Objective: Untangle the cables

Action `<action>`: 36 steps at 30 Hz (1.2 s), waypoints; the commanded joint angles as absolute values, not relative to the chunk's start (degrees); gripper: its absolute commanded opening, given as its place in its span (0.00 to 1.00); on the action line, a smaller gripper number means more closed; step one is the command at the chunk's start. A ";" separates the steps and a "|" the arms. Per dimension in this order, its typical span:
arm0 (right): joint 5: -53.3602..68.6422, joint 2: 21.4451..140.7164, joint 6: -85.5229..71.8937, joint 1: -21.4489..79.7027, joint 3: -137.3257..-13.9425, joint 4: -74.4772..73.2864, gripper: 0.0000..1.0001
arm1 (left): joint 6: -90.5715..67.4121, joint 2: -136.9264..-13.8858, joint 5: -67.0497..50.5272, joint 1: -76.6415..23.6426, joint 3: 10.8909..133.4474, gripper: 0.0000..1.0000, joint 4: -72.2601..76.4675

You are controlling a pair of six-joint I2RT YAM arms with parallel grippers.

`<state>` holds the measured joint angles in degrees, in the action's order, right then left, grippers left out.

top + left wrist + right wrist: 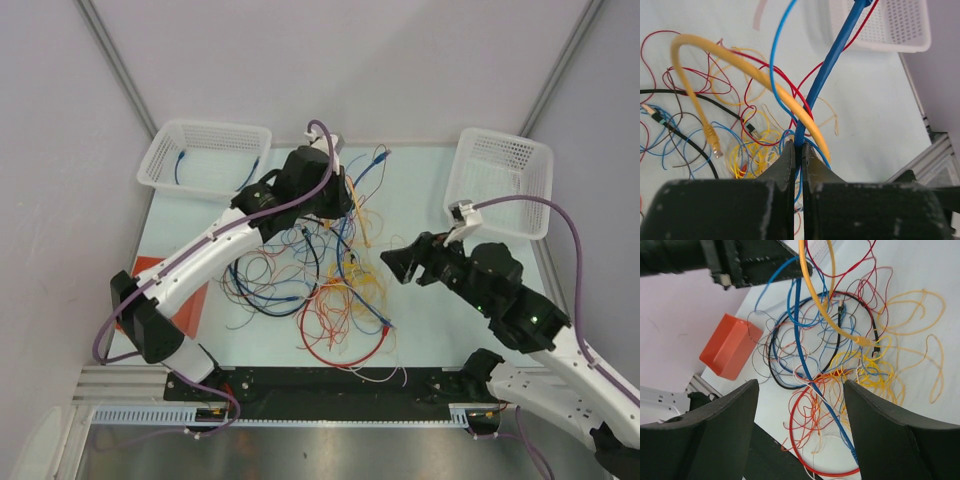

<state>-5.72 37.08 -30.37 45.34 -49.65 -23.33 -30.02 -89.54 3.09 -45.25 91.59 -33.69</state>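
The left end effector (799, 150) is pressed together on a thick blue round cable (832, 60), pinching it above the heap. The tangle of thin red, blue, yellow, orange and black cables (320, 290) lies in the middle of the pale worktop (430, 330), between two white mesh baskets (205, 158) (500, 180). A stiff yellow cable with a clear plug tip (740, 62) arches across the blue one just beside the fingers, and red loops cross it too. The right end effector (800, 385) hangs spread wide over the heap's right side, holding nothing.

The risk, as I judge it, is that pulling the blue cable drags the yellow arch and red loops along, cinching crossings into tighter knots or hauling the whole heap instead of freeing one strand. With nothing pinning the pile, it may slide towards the orange box (730, 346). The narrow pinch could also let the cable slip.
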 commanded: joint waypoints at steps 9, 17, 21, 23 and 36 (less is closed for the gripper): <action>-4.92 45.26 -24.35 47.11 -51.50 -8.36 0.73 | -37.09 -81.39 -7.73 -45.35 88.77 0.00 -28.65; -6.86 48.94 -19.25 46.93 -51.50 -1.94 0.74 | -37.35 -79.54 -8.26 -45.53 85.96 0.00 -28.48; -4.75 52.64 -19.51 46.50 -51.50 -0.62 0.74 | -37.62 -78.93 -8.70 -45.44 84.82 0.00 -28.13; -4.31 54.13 -19.77 46.32 -51.50 -0.44 0.73 | -37.53 -78.49 -8.88 -45.53 84.12 0.00 -27.86; -8.78 47.48 -23.20 35.52 -51.50 -2.08 0.00 | -30.24 -77.87 -0.18 -45.35 82.10 0.00 -36.03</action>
